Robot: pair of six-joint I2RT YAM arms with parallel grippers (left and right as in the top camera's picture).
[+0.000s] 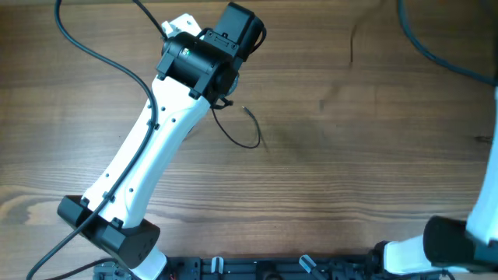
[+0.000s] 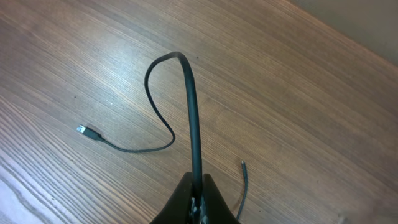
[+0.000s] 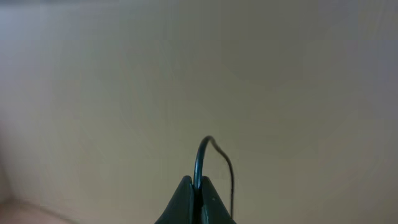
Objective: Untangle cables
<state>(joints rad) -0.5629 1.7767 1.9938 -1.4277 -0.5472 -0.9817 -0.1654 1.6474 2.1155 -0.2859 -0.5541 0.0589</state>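
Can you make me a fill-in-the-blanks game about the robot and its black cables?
The left end effector is ___ on the thin black flexible cable.
That cable's small silver-tipped plug lies on the brown ___ table.
The ___ end effector pinches a thin black cable loop against a plain beige background.
Missing words: shut, wooden, right.

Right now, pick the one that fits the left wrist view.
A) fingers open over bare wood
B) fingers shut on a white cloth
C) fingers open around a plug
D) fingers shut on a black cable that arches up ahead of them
D: the left fingers are closed on the cable, which arches up and trails down to its plug lying on the table.
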